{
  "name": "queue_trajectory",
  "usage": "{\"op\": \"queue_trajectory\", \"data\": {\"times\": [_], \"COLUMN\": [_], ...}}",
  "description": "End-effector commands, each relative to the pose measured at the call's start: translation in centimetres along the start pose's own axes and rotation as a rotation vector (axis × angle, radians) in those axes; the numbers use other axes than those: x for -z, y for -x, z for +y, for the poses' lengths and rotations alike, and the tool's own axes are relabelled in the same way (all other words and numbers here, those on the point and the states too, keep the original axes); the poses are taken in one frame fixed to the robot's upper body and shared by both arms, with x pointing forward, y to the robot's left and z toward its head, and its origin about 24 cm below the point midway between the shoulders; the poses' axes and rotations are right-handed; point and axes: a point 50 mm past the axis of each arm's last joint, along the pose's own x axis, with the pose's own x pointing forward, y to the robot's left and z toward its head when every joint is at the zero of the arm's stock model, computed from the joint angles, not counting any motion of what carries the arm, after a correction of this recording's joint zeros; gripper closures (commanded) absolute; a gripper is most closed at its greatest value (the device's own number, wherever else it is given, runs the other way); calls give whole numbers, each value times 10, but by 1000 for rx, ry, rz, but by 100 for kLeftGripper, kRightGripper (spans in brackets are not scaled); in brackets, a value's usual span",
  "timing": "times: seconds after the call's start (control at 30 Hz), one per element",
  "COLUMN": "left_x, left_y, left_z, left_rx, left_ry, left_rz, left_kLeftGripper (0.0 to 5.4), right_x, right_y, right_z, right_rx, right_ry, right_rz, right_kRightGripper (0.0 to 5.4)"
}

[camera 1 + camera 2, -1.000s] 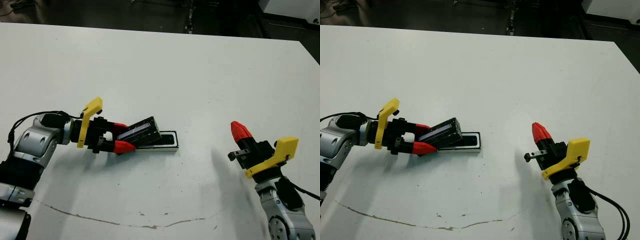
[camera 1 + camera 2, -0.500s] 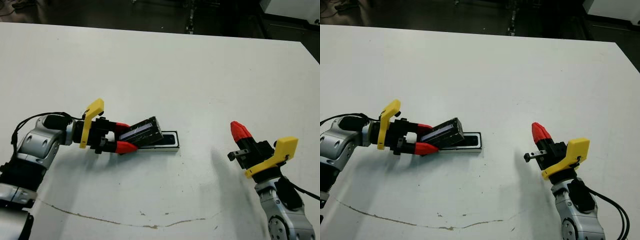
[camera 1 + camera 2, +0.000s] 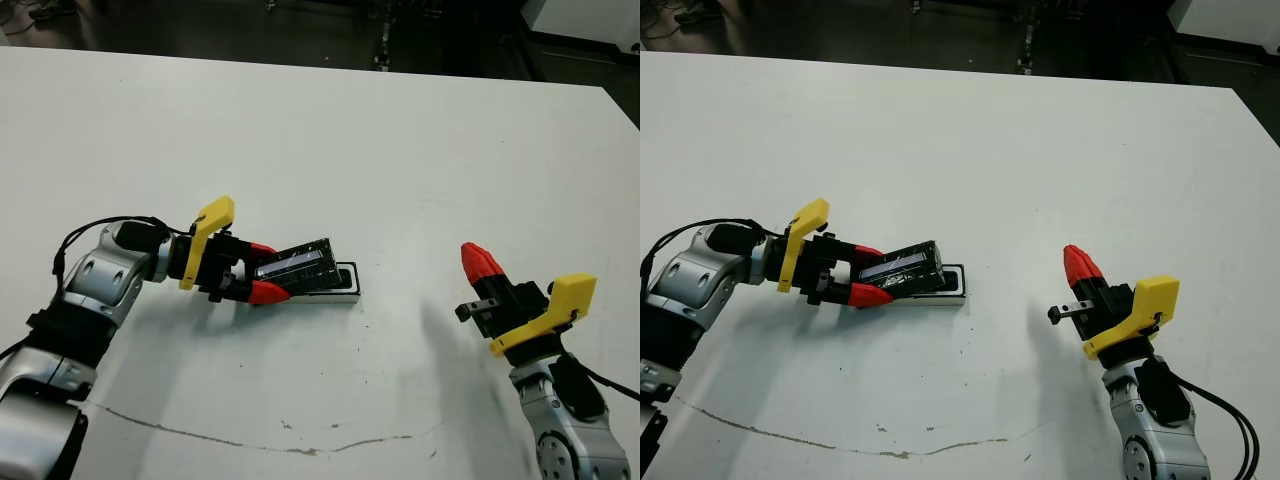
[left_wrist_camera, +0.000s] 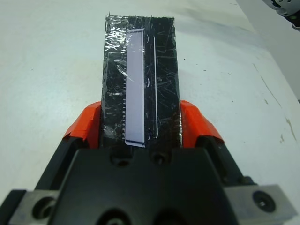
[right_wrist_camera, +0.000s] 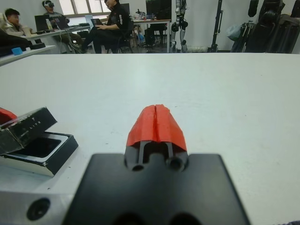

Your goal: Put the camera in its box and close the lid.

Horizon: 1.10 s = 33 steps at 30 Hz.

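Head views: I see my left gripper (image 3: 262, 270) clamped on the lid (image 3: 297, 268), a flat black slab with a crinkled glossy wrap. The slab is tilted, its held end low, its far end raised over the box (image 3: 345, 287). The box is a shallow tray with a thick white rim, lying flat on the white table (image 3: 330, 140); only its right end shows past the lid. I cannot see the camera in these views; the tray's hollow is mostly covered. A thin, dark, wavy scratch line (image 3: 250, 440) runs across the table near me. My right gripper (image 3: 478, 262) is well apart on the right, raised off the table, red tips pressed together and holding nothing.

Left wrist view: the red fingers (image 4: 87, 124) grip both long edges of the lid (image 4: 139, 84). The wrap is wrinkled and reflective, with a pale rectangular glare strip down its top.

Right wrist view: my right gripper's fingertips (image 5: 155, 125) meet in one smooth red wedge. Beyond, the lid (image 5: 23, 129) slants above the box (image 5: 44, 152), whose rounded hollow looks dark. People (image 5: 110, 23) sit at desks beyond the table.
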Motion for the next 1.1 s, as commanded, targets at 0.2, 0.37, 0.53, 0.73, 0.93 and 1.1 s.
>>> {"op": "queue_trajectory", "data": {"times": [0.2,0.37,0.53,0.73,0.93,1.1], "left_x": [22,20,15,7,2,2], "left_y": [-29,-32,-41,-57,-74,-79], "left_z": [-10,-9,-8,-8,-9,-9], "left_rx": [78,68,75,87,119,124], "left_ry": [139,125,88,75,63,24], "left_rz": [55,15,-65,-93,-90,-63], "left_kLeftGripper": [224,224,224,224,224,224], "right_x": [-1,-2,-2,-1,-1,-1], "right_y": [1,1,0,1,1,1], "right_z": [-2,-3,-3,-3,-4,-4], "right_rx": [1,-4,-5,-2,6,3], "right_ry": [-2,-2,-4,-8,-1,-1], "right_rz": [12,8,10,14,21,15], "right_kRightGripper": [540,540,540,540,540,540]}}
